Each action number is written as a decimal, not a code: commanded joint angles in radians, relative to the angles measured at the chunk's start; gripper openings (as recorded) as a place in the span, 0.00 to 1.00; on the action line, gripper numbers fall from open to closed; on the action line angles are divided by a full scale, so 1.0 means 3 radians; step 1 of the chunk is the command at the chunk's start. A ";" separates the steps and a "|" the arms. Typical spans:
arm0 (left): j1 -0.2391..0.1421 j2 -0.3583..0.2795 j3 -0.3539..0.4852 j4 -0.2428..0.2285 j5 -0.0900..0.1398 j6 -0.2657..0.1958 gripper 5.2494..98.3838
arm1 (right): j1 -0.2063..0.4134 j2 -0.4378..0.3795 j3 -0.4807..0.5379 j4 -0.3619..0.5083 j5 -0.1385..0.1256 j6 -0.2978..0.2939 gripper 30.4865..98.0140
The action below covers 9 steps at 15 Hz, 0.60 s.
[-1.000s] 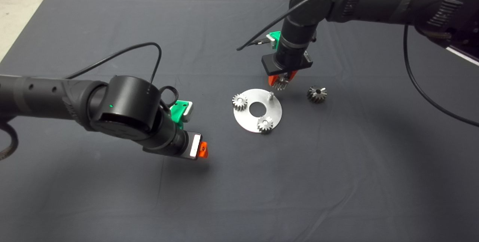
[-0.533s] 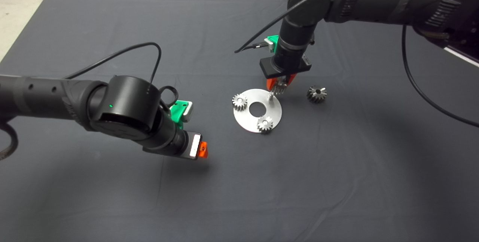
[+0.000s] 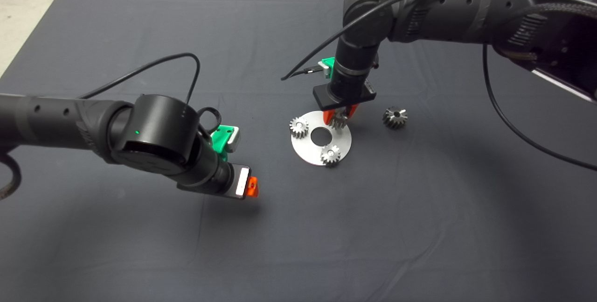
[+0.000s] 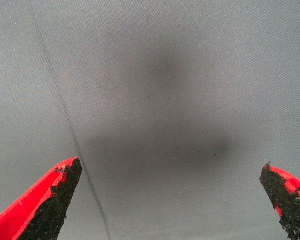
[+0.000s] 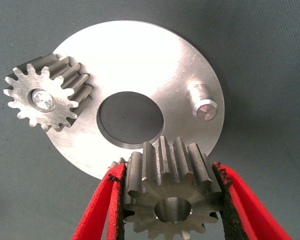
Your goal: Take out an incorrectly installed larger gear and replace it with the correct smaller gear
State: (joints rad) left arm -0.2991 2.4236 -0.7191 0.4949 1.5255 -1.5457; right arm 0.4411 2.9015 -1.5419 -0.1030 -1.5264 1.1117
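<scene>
Right gripper (image 3: pixel 339 116) clamps the smaller gear (image 5: pixel 168 192) between its two red fingers (image 5: pixel 102 210), black pads pressed on the teeth at both sides. Gear held above the round steel plate (image 3: pixel 308 150), near its rim; bore faces the wrist camera, short straight teeth, dull grey machined steel. In the right wrist view one bare steel pin (image 5: pixel 204 104) stands on the plate, apart from the held gear, not through its bore.

Plate: one flat disc, brushed bright metal, one round centre hole (image 5: pixel 130 119). Two small bright gears mounted on it (image 3: pixel 298 126) (image 3: pixel 330 154), each fine-toothed with a shiny pin end at centre.

One larger gear (image 3: pixel 395 117) lies on the dark mat (image 3: pixel 419 227) just off the plate, well clear of the fingers; darker steel, coarse teeth, round centre hole.

Left gripper (image 4: pixel 172 197) hangs over bare mat, well away from the plate, fingers spread wide, nothing between them. Mat is woven cloth with faint creases.
</scene>
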 commanded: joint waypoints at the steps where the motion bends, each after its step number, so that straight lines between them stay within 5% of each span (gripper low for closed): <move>1: -0.0051 0.0024 -0.0005 0.0033 0.0079 0.0009 0.93 | 0.0105 0.0021 0.0002 0.0052 -0.0404 -0.0009 0.09; 9: -0.0046 0.0070 -0.0061 0.0043 0.0079 0.0012 0.93 | 0.0084 -0.0020 -0.0095 -0.0098 -0.0404 -0.0019 0.09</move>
State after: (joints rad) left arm -0.2995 2.4443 -0.7336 0.4974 1.5255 -1.5457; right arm 0.4406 2.9004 -1.5593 -0.1053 -1.5274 1.1109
